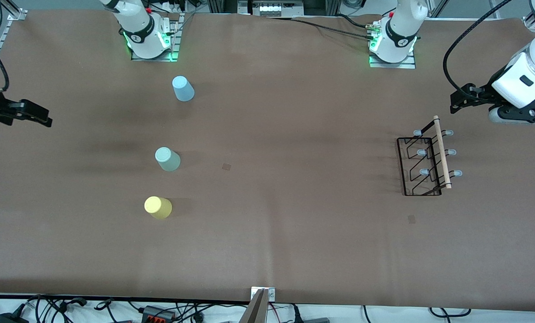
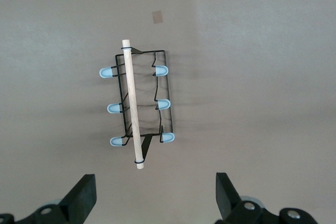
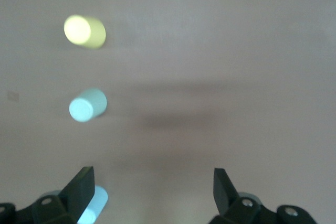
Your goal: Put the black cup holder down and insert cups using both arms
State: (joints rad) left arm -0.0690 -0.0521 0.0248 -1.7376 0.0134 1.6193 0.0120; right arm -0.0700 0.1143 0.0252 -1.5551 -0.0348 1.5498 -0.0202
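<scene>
Fingers of the left gripper (image 2: 152, 198), spread wide and empty above the black cup holder (image 2: 137, 103), should straddle its wooden rod (image 2: 132, 103) squarely before closing; right gripper (image 3: 152, 195) likewise agape over the cups (image 3: 87, 104).

A robotics lab: two white Franka arms (image 1: 137, 27) bolted to metal base plates (image 1: 392, 60) on a brown paper-covered table (image 1: 267, 233), with cables (image 1: 70, 309) and aluminium framing along its edges.
</scene>
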